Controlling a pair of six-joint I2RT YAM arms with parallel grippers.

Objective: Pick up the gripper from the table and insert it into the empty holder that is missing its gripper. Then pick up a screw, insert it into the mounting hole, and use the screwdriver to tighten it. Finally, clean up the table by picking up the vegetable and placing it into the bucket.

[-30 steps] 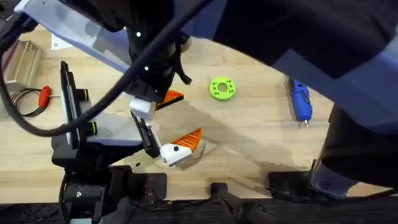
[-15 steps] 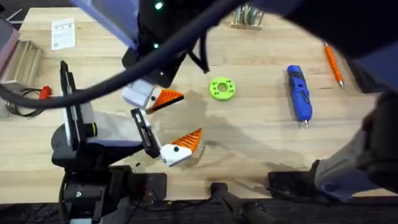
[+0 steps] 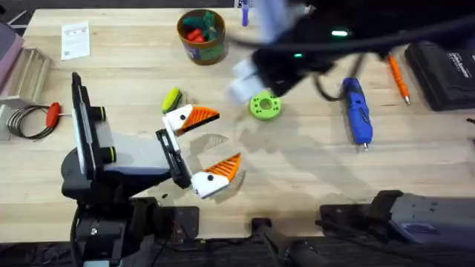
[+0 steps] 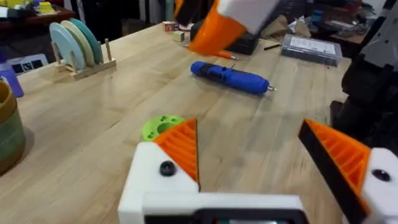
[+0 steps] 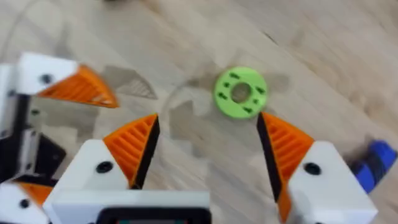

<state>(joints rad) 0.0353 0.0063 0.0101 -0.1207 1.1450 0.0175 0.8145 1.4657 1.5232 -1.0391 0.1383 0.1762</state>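
Observation:
My left gripper [image 3: 214, 146] is open, its white holders [image 3: 178, 119] each carrying an orange wedge; the far wedge, the gripper [image 3: 202, 116], sits in its holder. In the left wrist view the fingers [image 4: 180, 149] stand apart over bare wood. My right gripper [image 5: 208, 118] is open and holds nothing, hovering blurred [image 3: 241, 80] over the green disc [image 3: 265, 105]. The blue screwdriver [image 3: 357, 111] lies at the right. The yellow-green vegetable [image 3: 171, 99] lies beside the far holder. The bucket [image 3: 201, 44] stands at the back. No loose screw can be made out.
Red and green toy vegetables fill the bucket. An orange-handled driver [image 3: 397, 78] and a black case [image 3: 445, 67] lie at the back right. A red-handled tool [image 3: 52, 113], a wooden rack [image 3: 30, 68] and a card [image 3: 74, 38] are at the left.
My right arm has drawn away from the left jaw's far holder toward the back right, uncovering the bucket and the vegetable. The orange wedge stays in the holder. The left arm has not moved.

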